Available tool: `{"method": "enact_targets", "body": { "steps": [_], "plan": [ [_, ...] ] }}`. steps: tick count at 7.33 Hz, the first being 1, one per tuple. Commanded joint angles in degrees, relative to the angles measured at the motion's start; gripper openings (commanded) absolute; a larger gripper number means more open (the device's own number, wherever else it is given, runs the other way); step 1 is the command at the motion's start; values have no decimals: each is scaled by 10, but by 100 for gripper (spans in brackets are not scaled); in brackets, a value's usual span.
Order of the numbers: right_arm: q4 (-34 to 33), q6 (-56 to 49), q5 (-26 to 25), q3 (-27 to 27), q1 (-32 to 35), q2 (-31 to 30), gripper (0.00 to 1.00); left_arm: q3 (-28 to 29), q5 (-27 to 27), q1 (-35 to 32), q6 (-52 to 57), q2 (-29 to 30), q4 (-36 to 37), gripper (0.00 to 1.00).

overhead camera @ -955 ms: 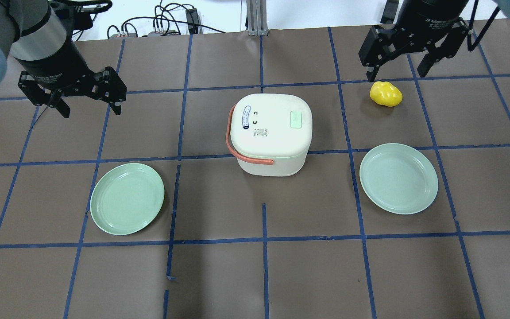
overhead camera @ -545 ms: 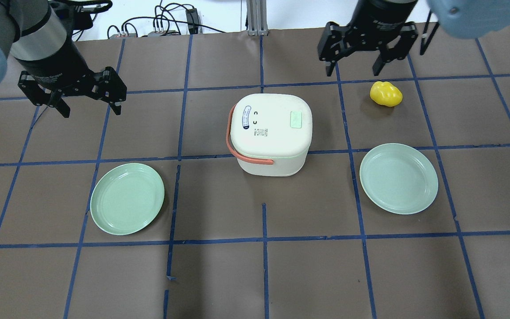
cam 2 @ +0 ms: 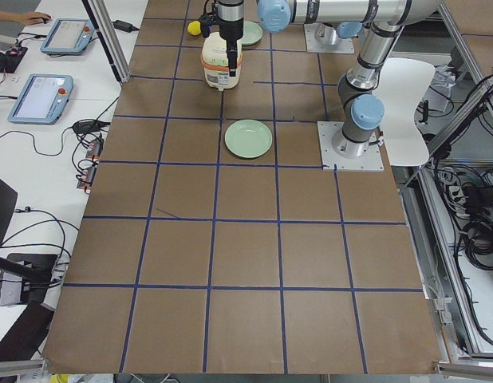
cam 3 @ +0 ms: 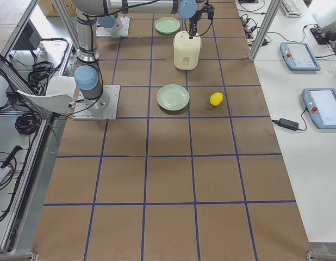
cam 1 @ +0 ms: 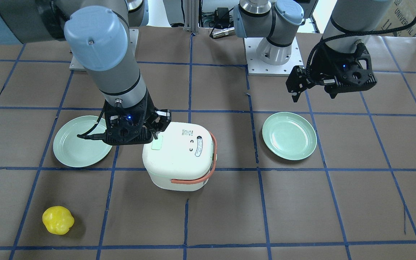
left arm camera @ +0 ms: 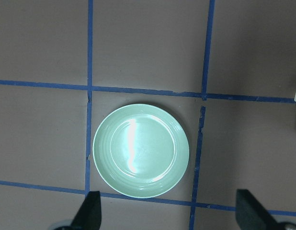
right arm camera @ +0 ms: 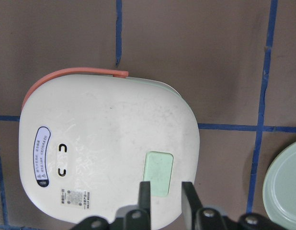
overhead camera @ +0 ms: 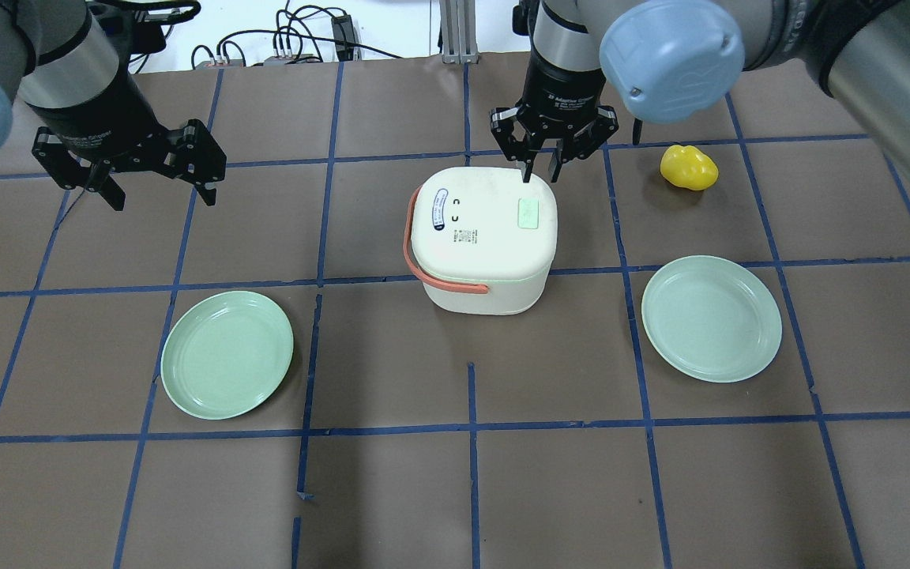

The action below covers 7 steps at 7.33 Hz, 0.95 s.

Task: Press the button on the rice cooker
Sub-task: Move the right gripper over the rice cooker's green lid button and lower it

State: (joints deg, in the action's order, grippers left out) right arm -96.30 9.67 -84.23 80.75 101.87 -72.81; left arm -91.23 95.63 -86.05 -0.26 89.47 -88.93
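Note:
The white rice cooker (overhead camera: 483, 237) with an orange handle stands mid-table, lid shut. Its pale green button (overhead camera: 528, 213) sits on the lid's right part and also shows in the right wrist view (right arm camera: 158, 173). My right gripper (overhead camera: 539, 174) hangs just above the lid's far right edge, right behind the button, its fingers drawn close with only a narrow gap and empty. In the right wrist view its fingertips (right arm camera: 145, 196) frame the button's near end. My left gripper (overhead camera: 164, 201) is open and empty, high over the table's far left.
A green plate (overhead camera: 227, 354) lies front left of the cooker and another green plate (overhead camera: 712, 318) front right. A yellow pepper-like object (overhead camera: 688, 167) lies at the far right. The left wrist view looks down on the left plate (left arm camera: 141, 151).
My right arm has swung left from above the yellow object to the cooker's lid, and its fingers have closed from wide open to a narrow gap. The left arm has not moved.

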Motion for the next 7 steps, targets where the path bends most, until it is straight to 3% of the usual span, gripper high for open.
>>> {"method": "enact_targets", "body": {
  "steps": [1, 7],
  "plan": [
    [-4, 1, 0, 19, 1, 7, 8, 0, 0, 0, 0, 0, 0, 100],
    [-18, 3, 2, 24, 2, 20, 9, 0, 0, 0, 0, 0, 0, 100]
  ]
}}
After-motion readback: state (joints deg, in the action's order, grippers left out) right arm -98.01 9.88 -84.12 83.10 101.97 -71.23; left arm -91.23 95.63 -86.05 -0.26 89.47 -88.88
